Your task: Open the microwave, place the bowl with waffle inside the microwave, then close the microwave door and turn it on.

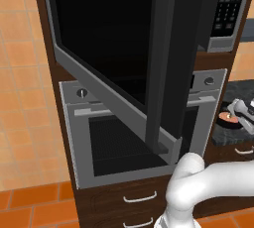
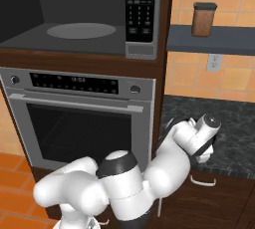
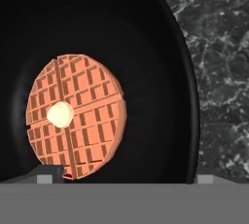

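Risk: While the gripper (image 1: 237,114) hangs close over the bowl with waffle (image 3: 160,72), a descent that is off-centre could set a finger on the rim and tip or skid the bowl across the dark stone counter (image 3: 219,47), as I judge it.
Cause: The bowl is shallow and smooth-walled, so a pinch on its edge looks likely to slip; the waffle (image 3: 75,116) sits loose inside and could slide out if the bowl tilts.
Second risk: The microwave door (image 1: 124,48) stands swung out in front of the oven (image 2: 79,108), and a wide swing of the arm from the counter back toward the microwave (image 2: 74,19) might clip that door, in my estimate.
Jaws: Spread wide, gripping nothing; whether the finger tips touch the bowl I cannot tell, though they sit low near its rim in the hand view.
Bowl: On the counter, to the right of the oven and below the microwave's level, directly beneath the gripper.
Microwave: Above the oven, cavity open, its turntable (image 2: 82,30) bare, keypad (image 2: 139,6) on its right side.
Stage: Door open; the bowl not yet lifted, by my reading.
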Available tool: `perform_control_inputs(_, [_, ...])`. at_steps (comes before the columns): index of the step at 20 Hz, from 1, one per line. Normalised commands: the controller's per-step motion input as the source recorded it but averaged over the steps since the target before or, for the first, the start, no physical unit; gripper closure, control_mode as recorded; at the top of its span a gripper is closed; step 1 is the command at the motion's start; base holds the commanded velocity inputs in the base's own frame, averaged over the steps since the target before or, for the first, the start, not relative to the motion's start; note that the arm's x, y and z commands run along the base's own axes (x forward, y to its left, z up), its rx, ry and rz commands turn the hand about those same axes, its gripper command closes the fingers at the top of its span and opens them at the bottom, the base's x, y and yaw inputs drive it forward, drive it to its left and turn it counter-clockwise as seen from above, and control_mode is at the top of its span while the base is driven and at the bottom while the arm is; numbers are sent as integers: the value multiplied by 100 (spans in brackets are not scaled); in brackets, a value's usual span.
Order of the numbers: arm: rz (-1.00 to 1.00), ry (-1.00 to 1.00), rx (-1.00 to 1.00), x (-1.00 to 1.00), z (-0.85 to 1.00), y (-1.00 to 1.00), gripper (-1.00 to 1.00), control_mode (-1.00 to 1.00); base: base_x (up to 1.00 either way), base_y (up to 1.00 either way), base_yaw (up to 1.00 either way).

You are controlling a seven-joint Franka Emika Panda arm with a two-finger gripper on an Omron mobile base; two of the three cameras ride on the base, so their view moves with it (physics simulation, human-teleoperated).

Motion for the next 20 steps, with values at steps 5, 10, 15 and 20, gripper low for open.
perform_control_inputs(5, [0,4,2,2,-27,-21,100,-100,0,0,0])
perform_control_inputs(10, [0,2,1,0,-16,-14,100,-100,0,0,0])
perform_control_inputs(15, [2,-3,0,-48,9,-2,100,-100,0,0,0])
perform_control_inputs(20, [2,-5,-9,-100,29,-27,100,-100,0,0,0])
